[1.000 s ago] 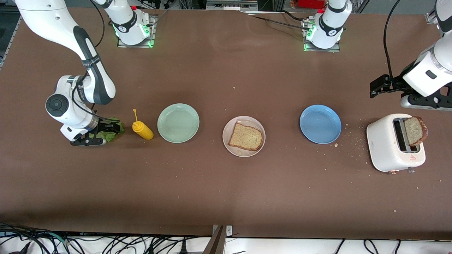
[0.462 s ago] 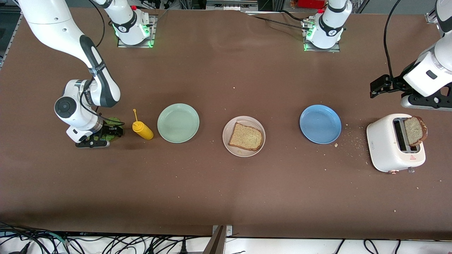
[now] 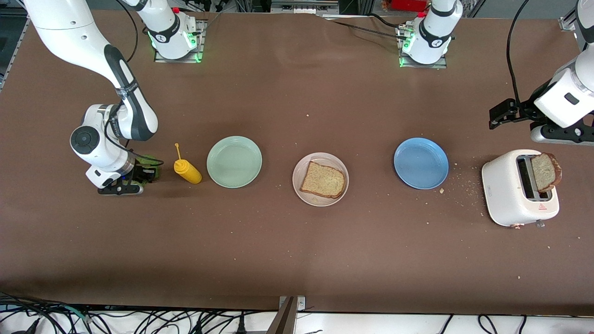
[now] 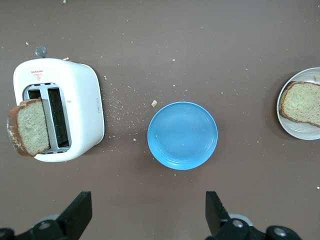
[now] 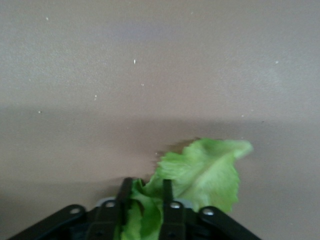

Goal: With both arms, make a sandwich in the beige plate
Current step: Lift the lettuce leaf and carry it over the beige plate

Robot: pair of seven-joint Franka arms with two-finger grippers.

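A: Where is the right gripper (image 5: 145, 200)?

B: Down at the table (image 3: 297, 250) at the right arm's end, just beside the yellow mustard bottle (image 3: 187, 170). Its 2 fingers (image 5: 167, 192) are pinched together on the green lettuce leaf (image 5: 200, 172); in the right wrist view the leaf sticks out past the fingertips and spreads over the brown surface.

A: And the left gripper (image 4: 147, 220)?

B: Up in the air at the left arm's end, over the table beside the white toaster (image 3: 519, 188). Its fingers (image 4: 77, 215) are spread wide and hold nothing.

A: What about the bread?

B: 1 slice of bread (image 3: 323, 179) lies flat on the beige plate (image 3: 302, 196), in the middle of the table. A second slice (image 3: 545, 172) stands tilted in a slot of the toaster, sticking well out of the top.

A: Anything else on the table?

B: 2 more plates. The green plate (image 3: 234, 162) sits between the mustard bottle and the beige plate. The blue plate (image 3: 421, 163) sits between the beige plate and the toaster. Crumbs (image 3: 457, 188) are scattered between the blue plate and the toaster.
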